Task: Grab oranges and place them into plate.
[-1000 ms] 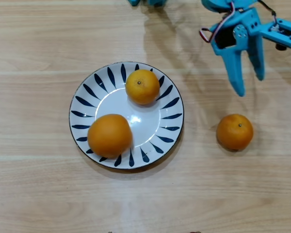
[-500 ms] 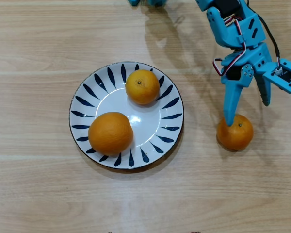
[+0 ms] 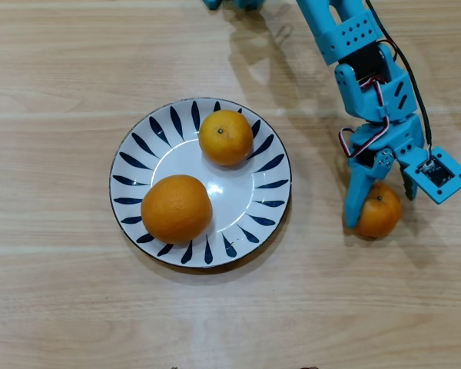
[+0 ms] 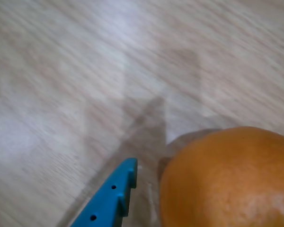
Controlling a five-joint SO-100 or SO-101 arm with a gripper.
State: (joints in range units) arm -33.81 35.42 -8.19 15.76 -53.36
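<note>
On my overhead feed, the plate (image 3: 142, 127) sits left of centre on the wooden table (image 3: 54, 292). The largest, deepest-coloured orange (image 3: 177, 208) lies in its lower left part, and a smaller orange (image 3: 226, 137) sits up near its far rim, the two apart from each other. Moving right, there is bare table between the plate and the blue arm (image 3: 353, 46), which reaches down from the top edge. Its hand (image 3: 379, 209) is down around the third orange (image 3: 379, 212), which rests on the table well clear of the plate; the fingers stand spread on either side of the fruit, not visibly squeezing it. On my wrist feed, one blue finger (image 4: 111, 198) pokes in at the bottom, with a gap between its tip and the orange (image 4: 227, 182) at lower right.
</note>
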